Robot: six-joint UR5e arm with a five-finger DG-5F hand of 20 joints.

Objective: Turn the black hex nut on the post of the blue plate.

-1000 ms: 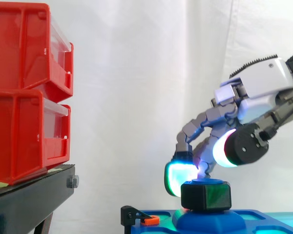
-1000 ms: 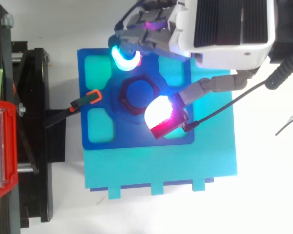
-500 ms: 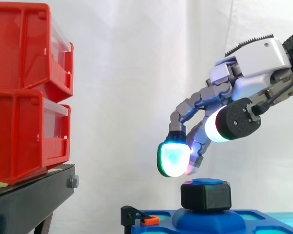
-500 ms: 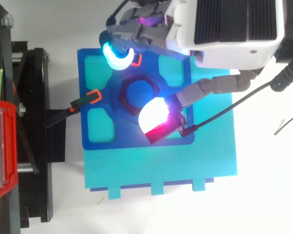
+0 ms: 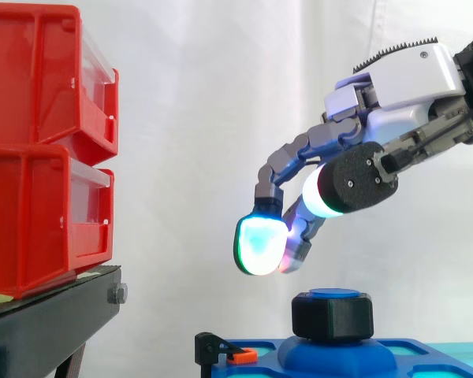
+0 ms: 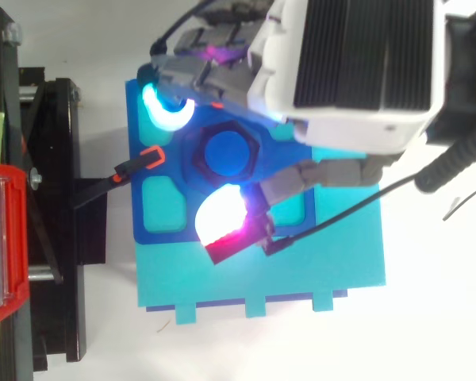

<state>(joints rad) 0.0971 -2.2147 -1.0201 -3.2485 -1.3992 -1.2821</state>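
my hand (image 5: 402,79) hovers clear above the black hex nut (image 5: 332,318), fingers (image 5: 260,244) loosely spread, holding nothing. nut sits on the blue post (image 6: 227,151) at the centre of the blue plastic plate (image 6: 140,226). spread looks sized to straddle the nut for a grip.

Robot's hand (image 5: 414,79): a white moulded shell, its back a black ribbed panel with a toothed black edge. Grey segmented fingers (image 5: 311,144) end in thick pads (image 5: 260,246) glowing cyan-green, white and, from above, magenta-red. One pad is backed by a black speckled cap.
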